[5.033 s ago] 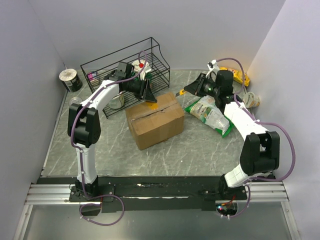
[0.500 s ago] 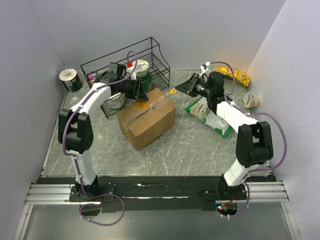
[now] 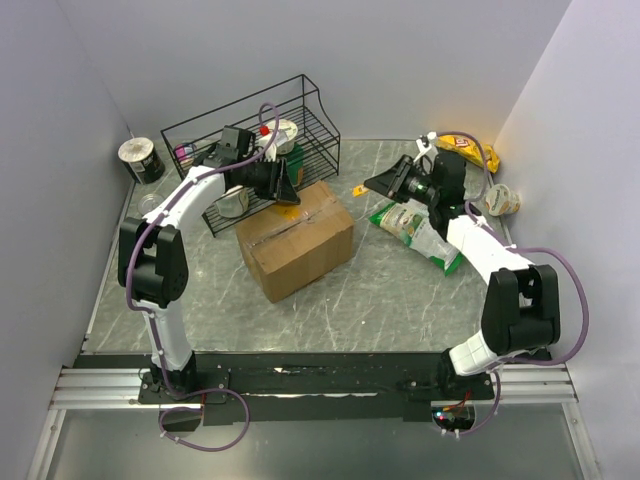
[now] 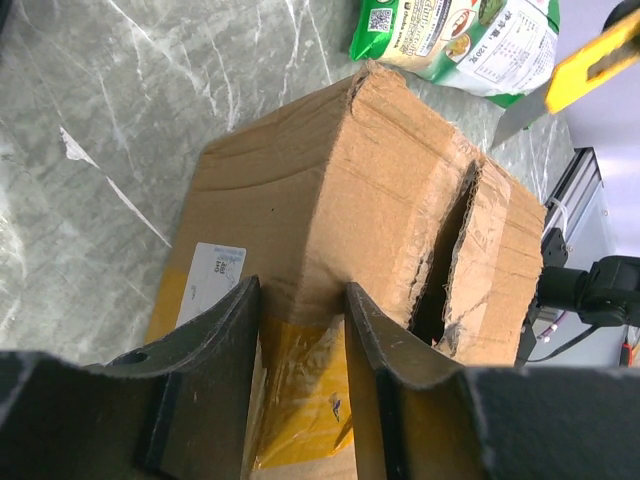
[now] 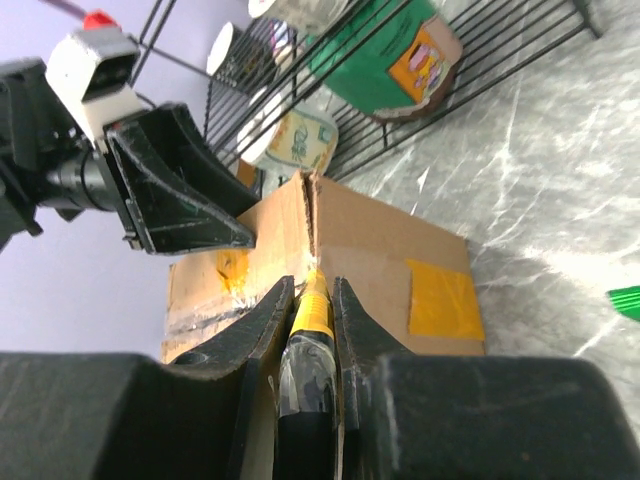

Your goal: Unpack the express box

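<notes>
The express box [image 3: 295, 240] is a brown carton lying mid-table, its taped top seam slit open [image 4: 450, 270]. My left gripper [image 3: 285, 185] sits at the box's far end. Its fingers [image 4: 225, 340] pinch a cardboard ridge with yellow tape [image 4: 300, 300]. My right gripper [image 3: 385, 183] hovers right of the box, shut on a yellow utility knife [image 5: 311, 315]. The blade tip [image 3: 357, 190] points at the box but stands apart from it. A yellow label [image 5: 443, 300] shows on the box's side.
A black wire rack [image 3: 250, 140] holding cups stands behind the box. A green snack bag [image 3: 420, 230] lies under the right arm. A yellow packet [image 3: 470, 150] and a cup [image 3: 500, 200] are at the far right, a can [image 3: 140, 160] at the far left.
The right gripper has drawn the knife back to the right, away from the box. The left jaws are closed on the box's end. Over five seconds the box has shifted left and turned.
</notes>
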